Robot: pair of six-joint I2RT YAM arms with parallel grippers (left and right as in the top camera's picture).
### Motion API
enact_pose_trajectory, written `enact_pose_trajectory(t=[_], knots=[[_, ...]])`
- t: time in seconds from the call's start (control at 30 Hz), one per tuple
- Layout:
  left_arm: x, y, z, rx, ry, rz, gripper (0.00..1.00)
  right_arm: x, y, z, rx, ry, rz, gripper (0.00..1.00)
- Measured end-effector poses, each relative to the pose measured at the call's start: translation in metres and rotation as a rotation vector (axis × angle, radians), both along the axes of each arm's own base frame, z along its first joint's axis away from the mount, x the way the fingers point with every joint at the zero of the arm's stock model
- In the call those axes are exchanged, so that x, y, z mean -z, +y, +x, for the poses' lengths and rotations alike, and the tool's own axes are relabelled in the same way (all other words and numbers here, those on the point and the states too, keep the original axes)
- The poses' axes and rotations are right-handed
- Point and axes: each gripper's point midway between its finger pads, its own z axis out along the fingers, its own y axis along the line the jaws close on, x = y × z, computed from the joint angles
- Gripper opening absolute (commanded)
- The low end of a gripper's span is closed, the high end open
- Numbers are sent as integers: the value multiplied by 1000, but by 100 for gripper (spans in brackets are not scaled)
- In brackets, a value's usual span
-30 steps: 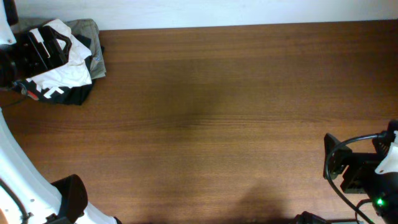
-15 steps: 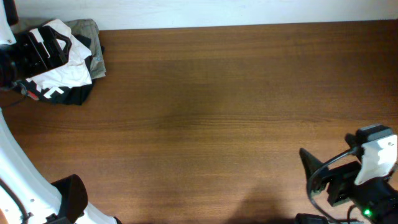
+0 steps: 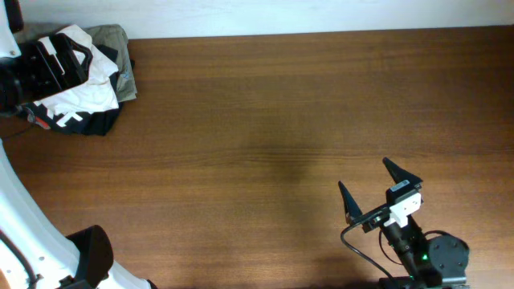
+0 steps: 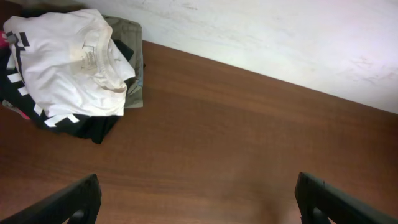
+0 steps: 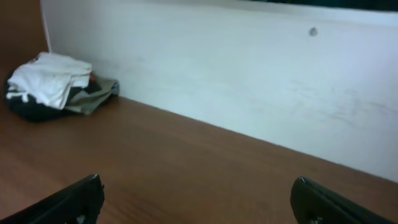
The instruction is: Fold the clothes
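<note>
A pile of clothes (image 3: 90, 95) lies at the table's far left corner: a white T-shirt on top of a black garment with white marks and an olive-grey one. It also shows in the left wrist view (image 4: 68, 62) and small in the right wrist view (image 5: 50, 84). My left gripper (image 4: 198, 182) is open and empty over bare table, well short of the pile. My right gripper (image 3: 365, 177) is open and empty near the front right, far from the pile; its fingers show in the right wrist view (image 5: 198, 183). A black part of the left arm covers the pile's left side in the overhead view.
A white wall (image 4: 280, 43) runs along the table's far edge. The brown wooden table (image 3: 265, 120) spreads between the pile and the right gripper. The left arm's white body (image 3: 16, 217) stands at the left edge.
My right arm has swung in from the right edge toward the table's front middle, its open fingers now pointing up and left. The left arm and the clothes have not moved.
</note>
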Motion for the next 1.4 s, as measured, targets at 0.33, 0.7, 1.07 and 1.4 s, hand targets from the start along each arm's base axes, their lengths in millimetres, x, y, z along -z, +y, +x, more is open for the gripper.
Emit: enact_pose_trajectory(t=[0.33,0.7,1.07,1.4], knots=[[0,0,0,0,0,0,99,-4,-30,3,190,-34,131,99],[0,0,0,0,0,0,99,0,-36,8,221,-165,161,99],[0,0,0,0,0,0,99,48,-45,18,286,-27,141,99],[0,0,0,0,0,0,99,85,-47,18,304,121,110,99]])
